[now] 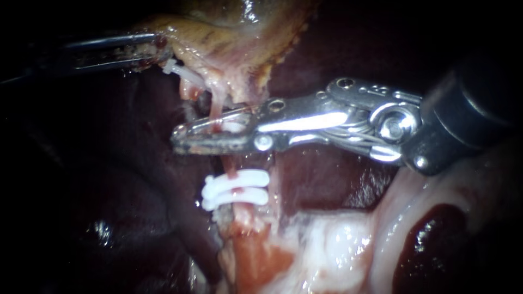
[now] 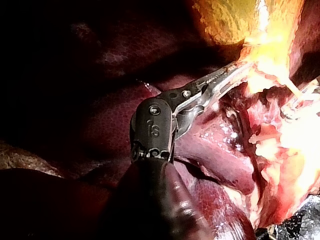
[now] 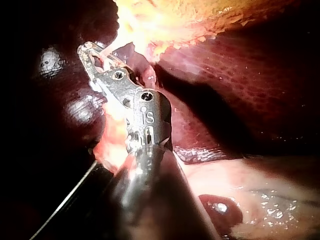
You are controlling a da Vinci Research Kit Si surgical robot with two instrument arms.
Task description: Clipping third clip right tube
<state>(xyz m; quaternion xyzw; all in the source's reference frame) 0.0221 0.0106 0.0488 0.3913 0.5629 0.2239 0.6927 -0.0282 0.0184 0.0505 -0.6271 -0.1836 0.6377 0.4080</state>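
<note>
The right instrument (image 1: 177, 136) comes in from the right edge of the endoscope view, and its jaws lie across the tube (image 1: 231, 167). They stand only a narrow slit apart, nearly meeting at the tips. They clasp a white clip (image 1: 235, 126), and the tube passes through the same slit. In the right wrist view the jaws (image 3: 85, 50) reach ahead to the pale tissue under the gallbladder.

The tube is a thin, wet, pink-red strand. It runs down from the gallbladder (image 1: 229, 43), through the jaws, and on into pale, bloodstained tissue below. Just below the jaws, two clips (image 1: 235, 189) already sit across it. They are white, lie side by side and touch each other.

The left instrument (image 1: 158, 50) comes in from the left, well apart from the right one. Its jaws are clenched on the ragged yellow edge of the gallbladder. The dark liver (image 1: 81, 190) lies around everything.
</note>
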